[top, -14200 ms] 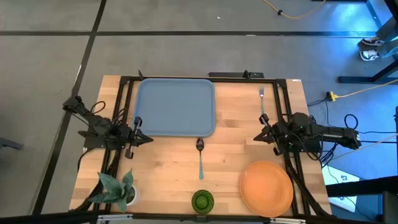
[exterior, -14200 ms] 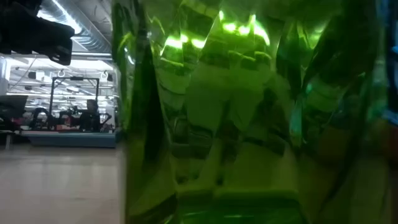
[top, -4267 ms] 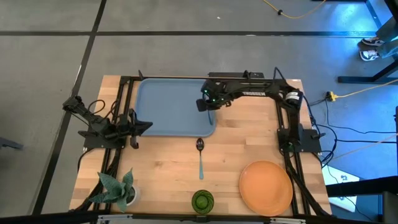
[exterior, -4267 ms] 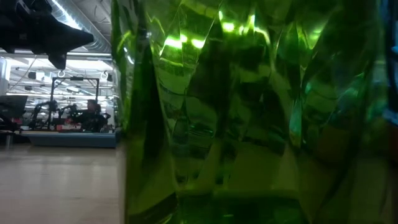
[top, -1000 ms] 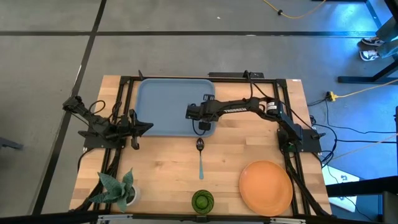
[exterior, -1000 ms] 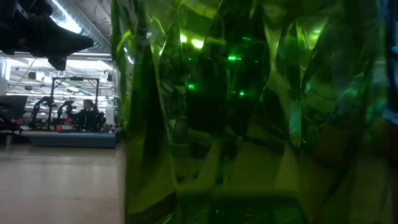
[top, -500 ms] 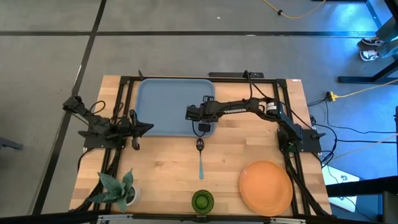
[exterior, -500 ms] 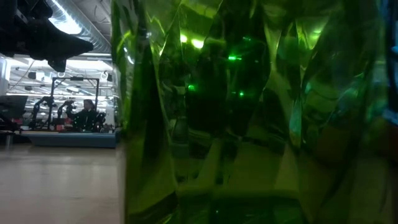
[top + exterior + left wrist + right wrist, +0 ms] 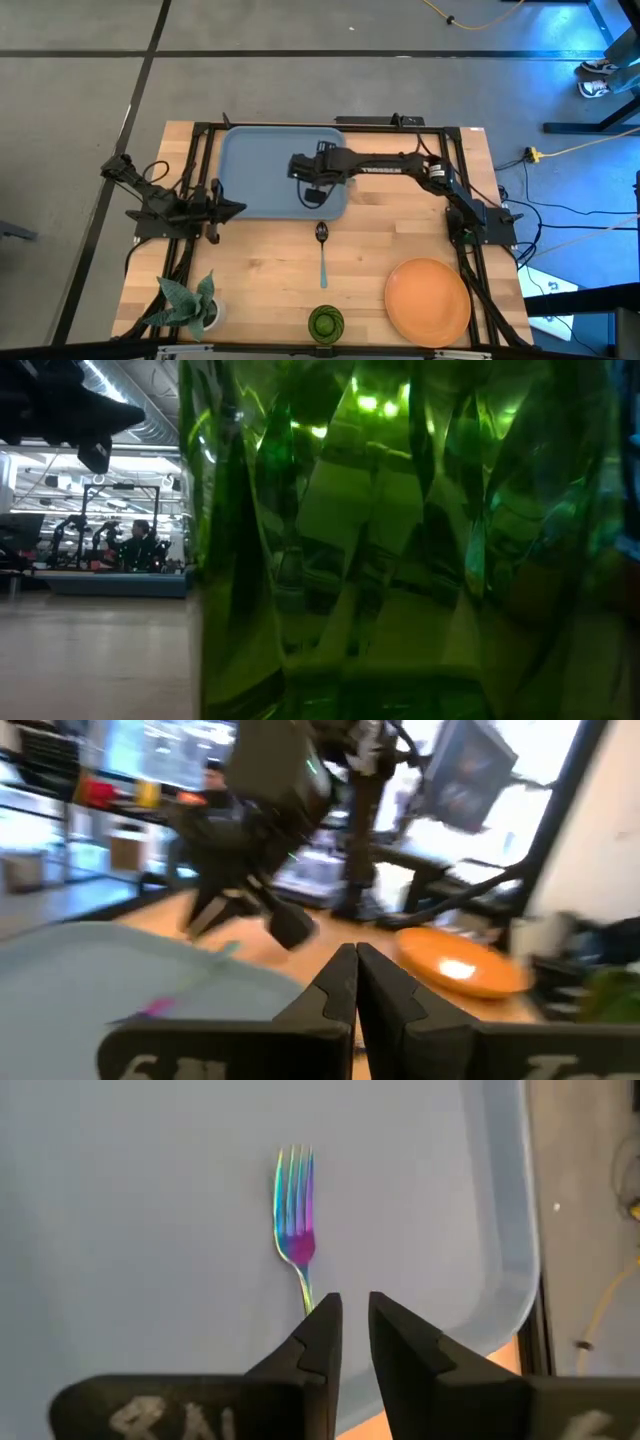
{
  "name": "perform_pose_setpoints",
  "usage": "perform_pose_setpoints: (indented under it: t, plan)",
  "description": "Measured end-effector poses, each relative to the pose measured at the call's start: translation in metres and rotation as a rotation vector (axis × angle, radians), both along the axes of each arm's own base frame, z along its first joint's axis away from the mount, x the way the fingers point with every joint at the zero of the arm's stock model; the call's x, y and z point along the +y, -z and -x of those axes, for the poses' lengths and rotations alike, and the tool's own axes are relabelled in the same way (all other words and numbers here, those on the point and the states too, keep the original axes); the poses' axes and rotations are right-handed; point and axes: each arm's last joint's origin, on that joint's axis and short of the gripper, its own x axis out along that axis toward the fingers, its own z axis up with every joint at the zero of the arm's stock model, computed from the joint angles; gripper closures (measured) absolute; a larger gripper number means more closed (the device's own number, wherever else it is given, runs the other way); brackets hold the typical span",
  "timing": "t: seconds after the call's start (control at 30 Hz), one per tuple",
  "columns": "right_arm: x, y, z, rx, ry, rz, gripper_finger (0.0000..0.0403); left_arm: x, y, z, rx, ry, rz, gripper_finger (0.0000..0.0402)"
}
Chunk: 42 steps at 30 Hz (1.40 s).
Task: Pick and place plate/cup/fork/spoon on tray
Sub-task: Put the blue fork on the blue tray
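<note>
Wooden table [image 9: 370, 250] | grey floor [image 9: 300, 60] | plant [image 9: 185, 305] at corner

My 2 arms are matte black with jointed links, black cables looped at their bases, and wedge-shaped jaws.

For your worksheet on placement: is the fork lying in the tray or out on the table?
In: the fork lies flat on the tray floor, inside its rim.
</note>
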Motion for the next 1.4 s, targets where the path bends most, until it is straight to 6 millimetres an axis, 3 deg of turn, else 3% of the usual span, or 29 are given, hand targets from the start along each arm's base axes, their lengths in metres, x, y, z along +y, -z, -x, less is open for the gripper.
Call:
perform_pose_setpoints:
  t: [0.2, 0.4, 0.57, 0.77, 1.0, 1.4]
  plan:
    - [-0.012, -0.044, 0.016, 0.028, 0.138, -0.093, 0.0345, 0.0, 0.0, 0.0, -0.008, 0.018, 0.033, 0.0401]
    - [-0.046, -0.049, 0.048, 0.176, 0.361, -0.276, 0.0364, 0.0, 0.0, 0.0, -0.008, 0.021, 0.048, 0.0401]
    - [-0.08, -0.034, 0.057, 0.161, 0.47, -0.396, 0.0397, 0.0, 0.0, 0.0, -0.011, 0.022, 0.057, 0.0401]
    - [-0.107, 0.007, 0.079, 0.272, 0.591, -0.515, 0.04, 0.0, 0.0, 0.0, -0.018, 0.027, 0.1, 0.0401]
    - [-0.107, 0.05, 0.081, 0.283, 0.541, -0.501, 0.0401, 0.0, 0.0, 0.0, -0.018, 0.005, 0.109, 0.0401]
    - [-0.097, 0.064, 0.077, 0.254, 0.481, -0.598, 0.0402, 0.001, -0.002, 0.001, -0.037, -0.02, 0.126, 0.0401]
